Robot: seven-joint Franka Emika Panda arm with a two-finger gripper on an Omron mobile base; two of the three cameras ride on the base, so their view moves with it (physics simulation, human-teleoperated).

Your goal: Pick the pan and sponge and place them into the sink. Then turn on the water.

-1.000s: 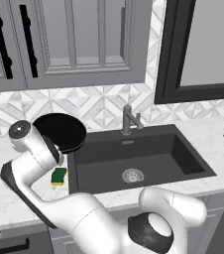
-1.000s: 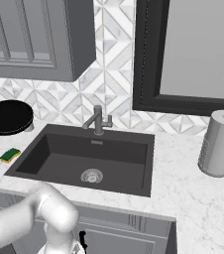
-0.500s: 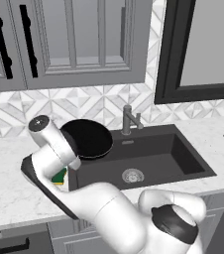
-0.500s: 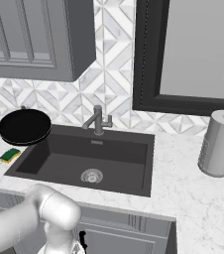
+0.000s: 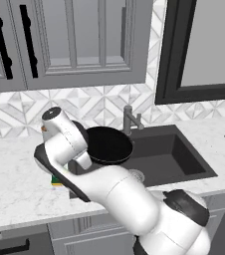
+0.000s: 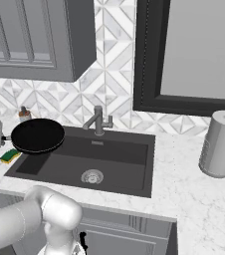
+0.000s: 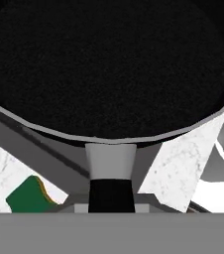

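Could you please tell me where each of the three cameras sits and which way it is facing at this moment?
Left base view: behind the arm on its left, looking forward and down at the sink; the white arm rises from lower right, holding the pan over the sink's left end.
Right base view: behind on the right, facing the same sink, faucet and sponge; an arm link shows lower left.
Hand view: on the hand, looking along the pan's handle into the pan.
Both base views share pan, sink and faucet.

Paper towel roll (image 6: 221, 143) upright on marble counter (image 6: 199, 194); soap dispenser (image 6: 24, 114) by backsplash
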